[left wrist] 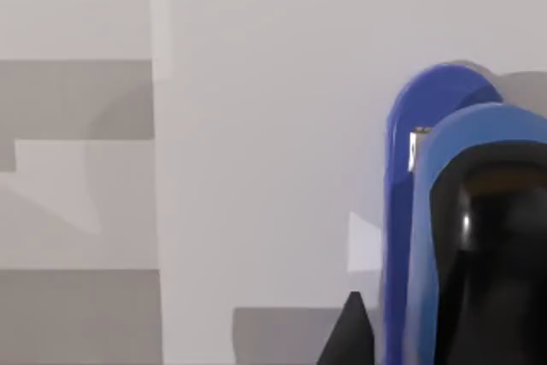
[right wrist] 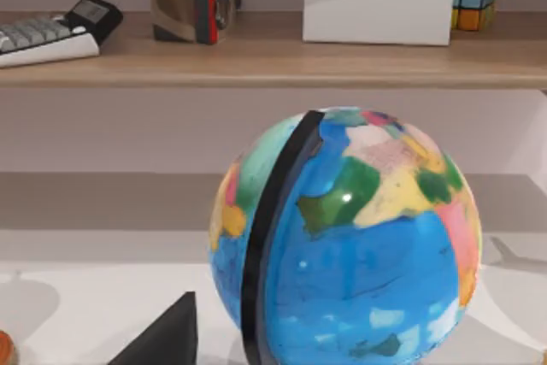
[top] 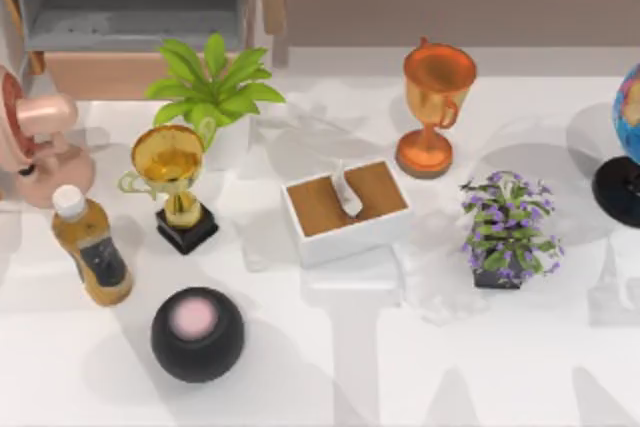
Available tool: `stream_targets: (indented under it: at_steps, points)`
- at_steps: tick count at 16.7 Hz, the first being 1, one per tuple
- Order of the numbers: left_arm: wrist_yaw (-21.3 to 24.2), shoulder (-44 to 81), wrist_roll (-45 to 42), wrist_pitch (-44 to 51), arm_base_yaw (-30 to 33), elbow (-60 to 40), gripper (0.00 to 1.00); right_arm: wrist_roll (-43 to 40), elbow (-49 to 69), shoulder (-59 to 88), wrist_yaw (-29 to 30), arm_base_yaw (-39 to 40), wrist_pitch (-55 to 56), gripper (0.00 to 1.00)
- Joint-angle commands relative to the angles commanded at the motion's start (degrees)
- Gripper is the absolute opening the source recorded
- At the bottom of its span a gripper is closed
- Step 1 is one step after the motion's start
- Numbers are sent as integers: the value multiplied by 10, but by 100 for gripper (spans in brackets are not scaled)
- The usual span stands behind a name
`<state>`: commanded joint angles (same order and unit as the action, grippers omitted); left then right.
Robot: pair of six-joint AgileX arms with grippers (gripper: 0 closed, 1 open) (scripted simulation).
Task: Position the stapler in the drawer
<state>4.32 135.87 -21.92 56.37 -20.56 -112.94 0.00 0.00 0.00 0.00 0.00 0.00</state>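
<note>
Blue stapler (left wrist: 402, 211) close at left wrist | drawer (top: 130, 2) open top-left | jaws' state: cannot tell

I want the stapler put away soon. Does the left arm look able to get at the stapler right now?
Probably yes. The left wrist view shows the blue stapler lying close in front of that arm's camera on bare white table, with nothing between them. Whether the fingers are placed to grip it cannot be told.

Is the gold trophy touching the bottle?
Apart. The top view shows bare white table between the gold trophy and the bottle.
</note>
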Motion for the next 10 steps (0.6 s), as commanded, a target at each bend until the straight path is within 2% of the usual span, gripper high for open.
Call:
stream_targets:
  at_steps: [4,10]
  points:
    - [0,0,0,0,0,0,98,0,0,0,0,0,0,100]
    - [0,0,0,0,0,0,100,0,0,0,0,0,0,100]
